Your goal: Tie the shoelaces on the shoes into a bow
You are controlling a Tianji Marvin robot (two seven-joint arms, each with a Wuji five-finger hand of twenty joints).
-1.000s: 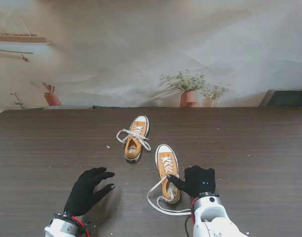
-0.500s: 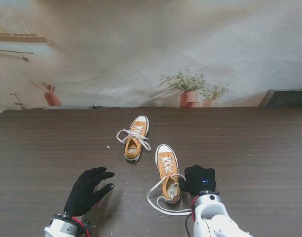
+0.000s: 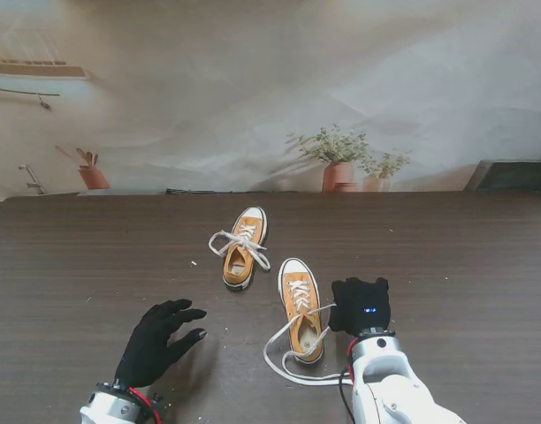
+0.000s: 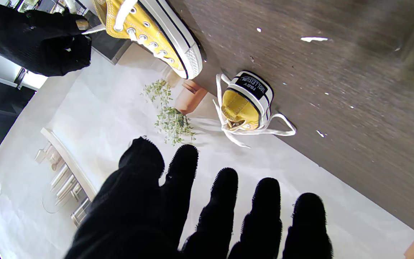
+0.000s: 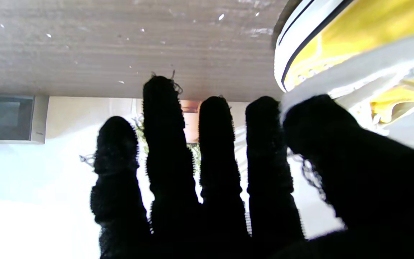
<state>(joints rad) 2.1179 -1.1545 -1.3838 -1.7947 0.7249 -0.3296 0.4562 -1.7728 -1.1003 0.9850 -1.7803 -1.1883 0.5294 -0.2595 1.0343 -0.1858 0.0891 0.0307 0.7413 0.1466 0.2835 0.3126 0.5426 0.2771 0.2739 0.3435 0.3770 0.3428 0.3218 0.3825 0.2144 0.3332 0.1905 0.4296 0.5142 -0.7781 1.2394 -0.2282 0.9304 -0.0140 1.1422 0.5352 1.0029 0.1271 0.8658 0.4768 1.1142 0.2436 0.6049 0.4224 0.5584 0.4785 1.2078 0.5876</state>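
Two yellow canvas shoes lie on the dark wooden table [image 3: 465, 265]. The far shoe [image 3: 243, 247] [image 4: 245, 102] has its white laces tied in a bow. The near shoe [image 3: 301, 309] [image 4: 156, 36] [image 5: 354, 50] trails a long white lace loop [image 3: 284, 364] toward me. My right hand [image 3: 361, 306] [image 4: 34, 36] sits just right of the near shoe, thumb and forefinger shut on one lace strand [image 3: 322, 311] [image 5: 289, 99] that runs taut from the shoe. My left hand [image 3: 157, 343] [image 4: 199, 212] rests to the left of both shoes, open, fingers spread, holding nothing.
A backdrop with potted plants [image 3: 341, 163] rises behind the table's far edge. A dark box [image 3: 514, 177] stands at the back right. Small white specks [image 3: 194, 263] dot the table top.
My right hand has moved away from me and slightly right, off the near shoe's side, drawing one lace strand taut. The left hand has not moved.
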